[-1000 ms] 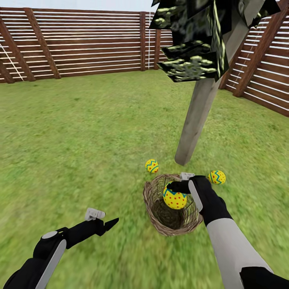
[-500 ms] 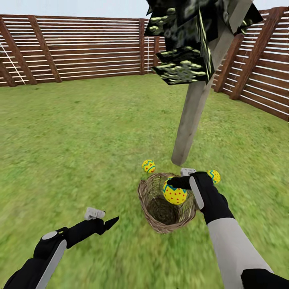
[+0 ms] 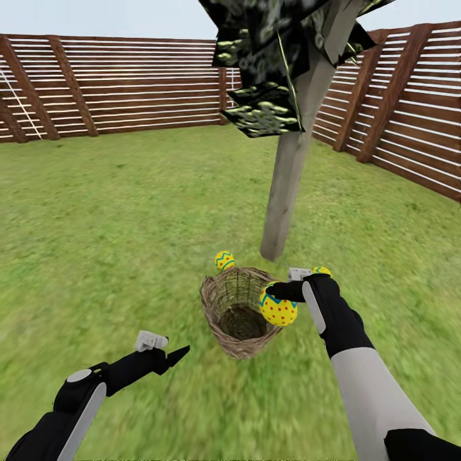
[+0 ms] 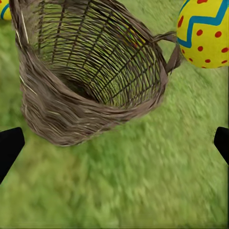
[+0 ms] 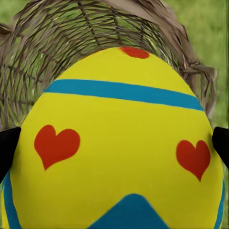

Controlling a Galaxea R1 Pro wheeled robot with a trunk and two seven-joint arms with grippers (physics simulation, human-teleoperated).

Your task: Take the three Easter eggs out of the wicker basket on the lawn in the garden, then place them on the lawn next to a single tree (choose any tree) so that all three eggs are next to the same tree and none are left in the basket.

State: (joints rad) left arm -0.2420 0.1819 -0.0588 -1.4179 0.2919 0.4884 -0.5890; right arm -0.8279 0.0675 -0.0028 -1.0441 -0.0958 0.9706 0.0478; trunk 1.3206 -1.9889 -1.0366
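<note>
You have the third egg (image 3: 278,310) pinched in the right gripper (image 3: 276,296), held above the basket's (image 3: 238,312) right rim and off the lawn (image 3: 128,211). In the right wrist view the egg (image 5: 117,143) sits square between the two dark fingertips (image 5: 8,150), basket weave (image 5: 71,43) behind it.

Handling, as a judgement: the egg looks small, hard, smooth and rounded, probably light. A curved shell like that can squirt out of flat fingers if gripped off-centre; hold across the widest part, as you have it now. Set it down low rather than dropping it, since it will likely roll on grass.

The other two eggs lie on the lawn close to the foot of the tree (image 3: 285,186): one (image 3: 224,260) just beyond the basket's far rim, one (image 3: 322,271) partly hidden behind your right gripper. The basket looks empty inside and tips a little.

The left gripper (image 3: 168,354) hangs over grass near the basket's left side, well apart from it; its jaws stand apart with nothing between them, fingertips (image 4: 9,148) visible in the left wrist view.
</note>
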